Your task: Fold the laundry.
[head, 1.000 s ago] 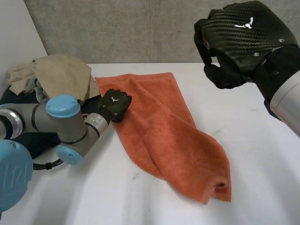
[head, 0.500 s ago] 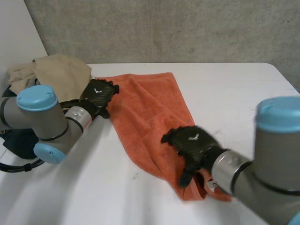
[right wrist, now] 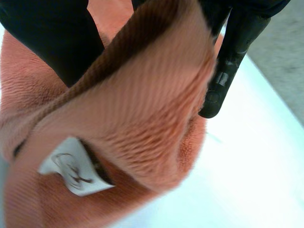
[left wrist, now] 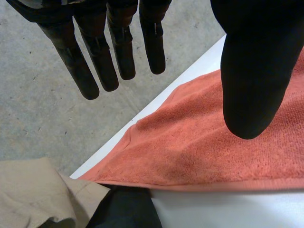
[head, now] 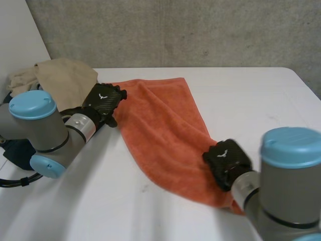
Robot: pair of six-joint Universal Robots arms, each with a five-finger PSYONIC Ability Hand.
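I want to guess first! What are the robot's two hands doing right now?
Left hand: open, fingers straight over the orange towel.
Right hand: shut on the towel's near end.

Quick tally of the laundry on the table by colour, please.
orange towel: 1
beige cloth: 1, bunched, so possibly more than one piece
dark cloth: 1, mostly hidden under the beige one
Total: 3
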